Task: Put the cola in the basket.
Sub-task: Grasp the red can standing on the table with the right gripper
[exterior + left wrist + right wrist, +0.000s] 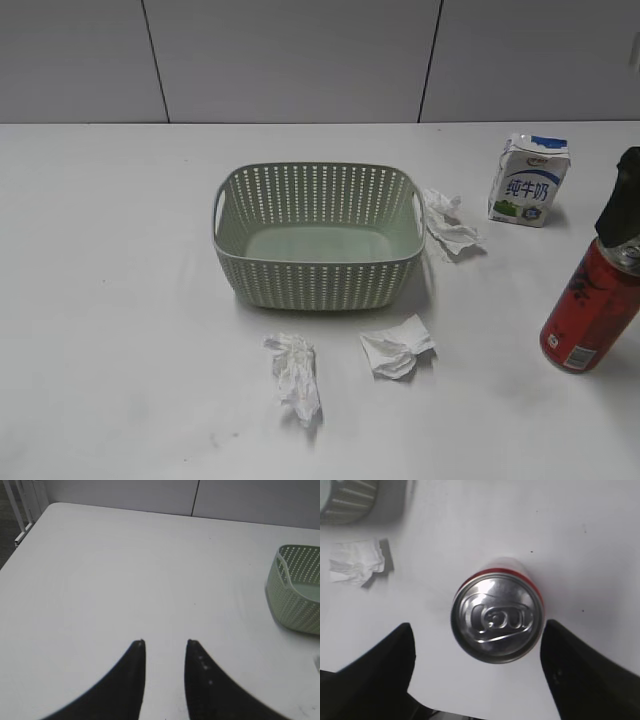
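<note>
We see the right end effector (476, 645) spread open around the upright cola (497, 617) (left end effector (165, 642) open, empty) near the surface's (120, 300) right edge.

In the exterior view the right gripper (626, 205) is cut off at the 3 o'clock edge, hiding the can's (590, 306) top; the left wrist view crops the basket (295, 590) at 3 o'clock; the right wrist view blurs it at 11 o'clock (350, 500); the carton's (528, 180) small print is unreadable.

White table (120, 330) carries basket (318, 275), cola (588, 310), milk carton (529, 180), three crumpled tissues (396, 349).
</note>
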You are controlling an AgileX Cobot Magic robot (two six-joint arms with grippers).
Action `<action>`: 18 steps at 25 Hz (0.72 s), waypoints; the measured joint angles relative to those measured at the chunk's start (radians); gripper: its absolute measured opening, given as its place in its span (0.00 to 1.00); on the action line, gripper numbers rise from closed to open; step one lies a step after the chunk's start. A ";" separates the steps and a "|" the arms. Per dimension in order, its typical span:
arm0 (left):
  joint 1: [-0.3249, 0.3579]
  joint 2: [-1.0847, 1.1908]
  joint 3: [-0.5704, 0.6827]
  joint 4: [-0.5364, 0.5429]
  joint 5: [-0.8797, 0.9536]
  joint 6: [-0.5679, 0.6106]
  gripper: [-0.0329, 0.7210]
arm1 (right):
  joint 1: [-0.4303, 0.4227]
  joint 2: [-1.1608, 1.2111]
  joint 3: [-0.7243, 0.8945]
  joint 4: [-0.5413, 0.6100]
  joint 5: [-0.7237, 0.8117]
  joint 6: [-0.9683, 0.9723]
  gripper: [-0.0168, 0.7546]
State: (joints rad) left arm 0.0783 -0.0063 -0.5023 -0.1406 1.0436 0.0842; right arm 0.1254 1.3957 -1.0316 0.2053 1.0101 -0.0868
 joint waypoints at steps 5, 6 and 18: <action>0.000 0.000 0.000 0.000 0.000 0.000 0.33 | 0.012 0.026 -0.012 -0.055 0.009 0.038 0.79; 0.000 0.000 0.000 0.000 0.000 0.000 0.33 | 0.012 0.033 -0.013 -0.056 0.011 0.041 0.79; 0.000 0.000 0.000 0.000 0.000 0.000 0.33 | 0.012 0.226 -0.013 -0.060 0.014 0.087 0.79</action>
State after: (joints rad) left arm 0.0783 -0.0063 -0.5023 -0.1406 1.0436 0.0842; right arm 0.1369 1.6217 -1.0451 0.1452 1.0241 0.0000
